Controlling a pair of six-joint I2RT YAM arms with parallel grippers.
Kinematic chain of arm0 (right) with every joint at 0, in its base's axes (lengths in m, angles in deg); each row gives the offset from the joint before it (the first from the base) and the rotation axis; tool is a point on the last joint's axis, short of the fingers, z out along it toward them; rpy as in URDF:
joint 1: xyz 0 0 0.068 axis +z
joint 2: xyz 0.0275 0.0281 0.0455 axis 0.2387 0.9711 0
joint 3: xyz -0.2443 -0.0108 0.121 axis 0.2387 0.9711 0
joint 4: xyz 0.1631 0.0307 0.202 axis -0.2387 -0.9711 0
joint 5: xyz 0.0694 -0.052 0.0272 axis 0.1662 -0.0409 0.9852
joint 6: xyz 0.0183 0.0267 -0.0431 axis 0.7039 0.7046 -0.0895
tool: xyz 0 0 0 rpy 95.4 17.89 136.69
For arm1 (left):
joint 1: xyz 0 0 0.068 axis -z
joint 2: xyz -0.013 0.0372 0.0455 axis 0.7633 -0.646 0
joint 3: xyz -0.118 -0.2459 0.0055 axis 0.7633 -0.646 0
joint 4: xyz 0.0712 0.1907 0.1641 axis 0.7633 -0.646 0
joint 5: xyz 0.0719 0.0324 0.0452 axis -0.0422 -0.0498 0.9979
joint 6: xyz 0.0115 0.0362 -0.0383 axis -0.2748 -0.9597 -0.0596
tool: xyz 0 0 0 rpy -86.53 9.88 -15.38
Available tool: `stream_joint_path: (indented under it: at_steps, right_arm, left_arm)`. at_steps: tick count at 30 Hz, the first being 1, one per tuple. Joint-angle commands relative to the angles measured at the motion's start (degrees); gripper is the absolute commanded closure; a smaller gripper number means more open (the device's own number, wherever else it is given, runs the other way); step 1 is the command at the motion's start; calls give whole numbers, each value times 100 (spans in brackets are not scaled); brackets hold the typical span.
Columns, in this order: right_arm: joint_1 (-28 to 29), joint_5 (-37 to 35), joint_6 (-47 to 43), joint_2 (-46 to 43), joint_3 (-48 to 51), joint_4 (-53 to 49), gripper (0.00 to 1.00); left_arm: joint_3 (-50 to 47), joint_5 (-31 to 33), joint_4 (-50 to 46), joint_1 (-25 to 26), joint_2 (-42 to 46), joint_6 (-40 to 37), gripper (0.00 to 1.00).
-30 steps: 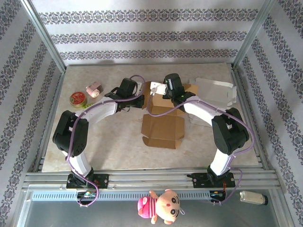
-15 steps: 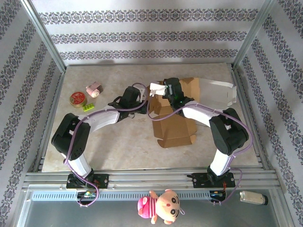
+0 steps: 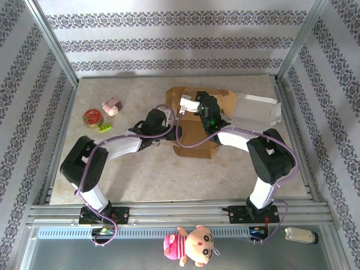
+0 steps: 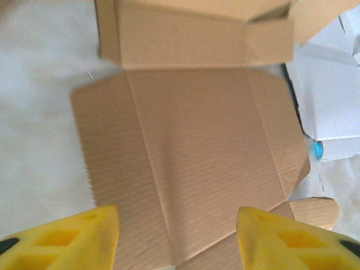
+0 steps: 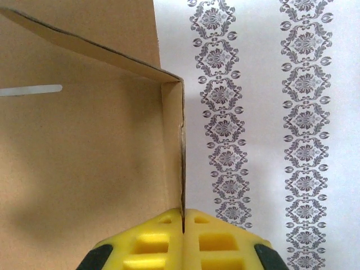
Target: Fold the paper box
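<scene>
Firmly our right gripper [image 5: 183,215] pinches the paper box [image 5: 84,157] flap upright; left gripper [image 4: 177,222] hovers, jaws apart, likely to brace.

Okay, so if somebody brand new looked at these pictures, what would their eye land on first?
Most likely the brown cardboard box, half folded in the middle of the table. The right gripper is pinched shut on the edge of a raised flap, while the left gripper hovers open over the box's flat panel. The pink plush doll at the near edge also stands out.
</scene>
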Motion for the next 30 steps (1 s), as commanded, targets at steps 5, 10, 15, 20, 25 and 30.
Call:
stream_joint_path:
  at_steps: [5, 10, 15, 20, 25, 30]
  right_arm:
    - [12, -25, 98, -341, 213, 39, 100]
    - [70, 59, 163, -448, 260, -113, 100]
    - [76, 209, 306, -415, 132, -306, 100]
    - [59, 230, 134, -126, -99, -243, 100]
    - [10, 132, 22, 137, -285, -106, 100]
    - [34, -21, 11, 234, -416, -90, 100]
  left_arm:
    - [543, -210, -653, -998, 529, -1460, 31]
    - [1114, -1585, -911, -1321, 174, -2631, 17]
    - [2046, -1972, -1418, -1350, -585, -3454, 11]
    - [2742, -1460, -1301, -1347, -1272, -3758, 8]
    - [3364, -1054, -1421, -1350, -1681, -4153, 30]
    - [4034, -1195, -1755, -1358, -2137, -4299, 87]
